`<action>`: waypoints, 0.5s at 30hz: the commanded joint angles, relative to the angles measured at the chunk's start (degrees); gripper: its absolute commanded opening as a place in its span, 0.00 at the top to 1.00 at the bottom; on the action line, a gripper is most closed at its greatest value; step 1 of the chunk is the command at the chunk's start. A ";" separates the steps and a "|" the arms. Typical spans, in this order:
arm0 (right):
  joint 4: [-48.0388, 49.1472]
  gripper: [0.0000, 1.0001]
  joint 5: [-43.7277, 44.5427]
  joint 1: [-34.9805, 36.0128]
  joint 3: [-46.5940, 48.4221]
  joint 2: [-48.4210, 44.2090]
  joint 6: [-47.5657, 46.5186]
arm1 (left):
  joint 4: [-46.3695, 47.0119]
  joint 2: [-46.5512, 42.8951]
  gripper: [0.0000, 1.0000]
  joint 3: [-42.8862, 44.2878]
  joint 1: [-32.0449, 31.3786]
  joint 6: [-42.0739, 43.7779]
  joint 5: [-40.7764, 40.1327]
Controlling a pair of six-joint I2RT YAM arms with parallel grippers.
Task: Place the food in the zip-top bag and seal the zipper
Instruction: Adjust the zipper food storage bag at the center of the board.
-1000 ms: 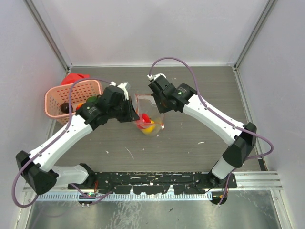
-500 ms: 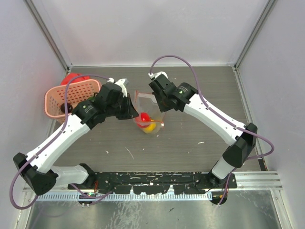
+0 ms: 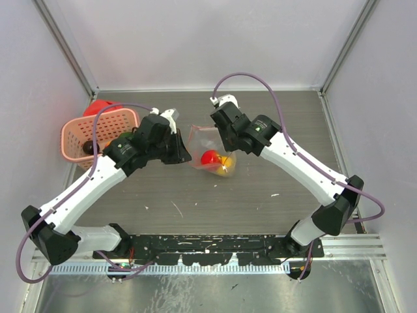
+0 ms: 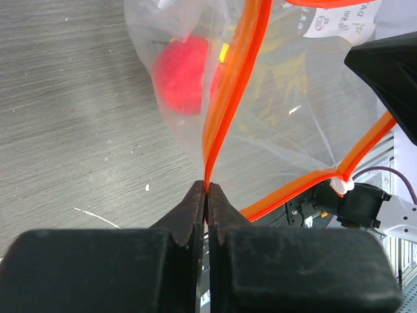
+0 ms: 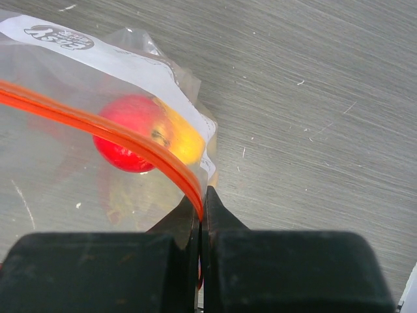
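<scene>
Pink lattice plastic basket (image 3: pixel 98 130) sits at the far left of the grey wood-grain table (image 3: pixel 273 176). A dark round toy (image 3: pixel 86 149) lies in it, a green toy (image 3: pixel 124 137) shows at its right edge under the arm, and a red piece (image 3: pixel 101 106) is just behind its far rim. By the look of it, that food is not yet bagged.

Next to the right, the left gripper (image 4: pixel 206 192) has its fingers pressed together on the thin red-orange zipper strip (image 4: pixel 228 91) of the small clear crinkly zip-top bag (image 3: pixel 212 147). It pinches the strip at one end, probably so that end cannot slide or sag.

The bag hangs between the two arms near the table's middle. A round red toy fruit (image 4: pixel 186 75) and a yellow toy piece (image 5: pixel 182 147) are touching each other at its bottom, seen through the plastic. In the left wrist view a second run of the strip swings away to the right past a small whitish tip (image 4: pixel 340 185), so the mouth appears to gape rather than be sealed.

Furthest right, the right gripper (image 5: pixel 201 199) is likewise clamped shut on the strip at the opposite end. With each arm holding one end, the mouth is kept taut and off the table. I judge this a hold for spreading the mouth open so more food can go in.
</scene>
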 commanded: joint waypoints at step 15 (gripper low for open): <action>2.33 0.98 7.00 0.06 0.04 -2.42 0.20 | -0.05 -1.38 0.51 6.32 3.30 3.77 -2.42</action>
